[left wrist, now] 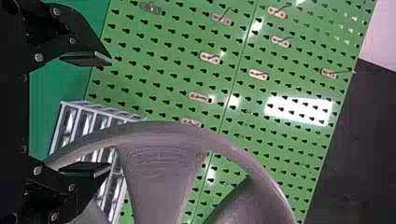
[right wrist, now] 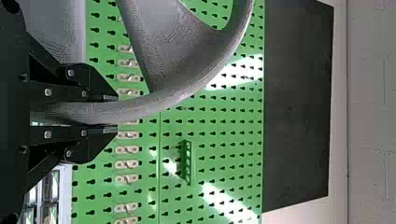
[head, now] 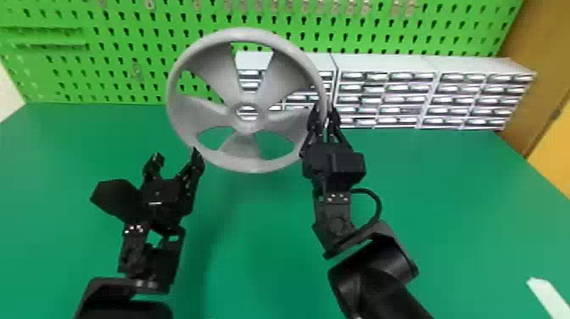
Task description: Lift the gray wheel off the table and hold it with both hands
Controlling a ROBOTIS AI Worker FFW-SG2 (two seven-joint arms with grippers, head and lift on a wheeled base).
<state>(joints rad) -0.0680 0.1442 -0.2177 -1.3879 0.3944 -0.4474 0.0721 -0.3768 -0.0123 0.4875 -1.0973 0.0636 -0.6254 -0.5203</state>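
The gray wheel [head: 250, 164] is held up off the green table, its face toward the head camera. My right gripper [head: 325, 116] is shut on its right rim; the right wrist view has the rim between the fingers of that gripper [right wrist: 109, 113]. My left gripper [head: 177, 158] stands open at the wheel's lower left, its inner finger close by the rim; whether they touch I cannot tell. In the left wrist view, the open left gripper [left wrist: 100, 113] has one finger in front of the wheel [left wrist: 159, 135], and nothing is clasped between the two fingers.
Gray drawer cabinets [head: 386, 68] line the table's back edge, behind the wheel and to its right. A green pegboard [head: 127, 55] with small metal hooks rises behind. The green table [head: 254, 237] extends under both arms, with a white piece [head: 547, 295] at its right.
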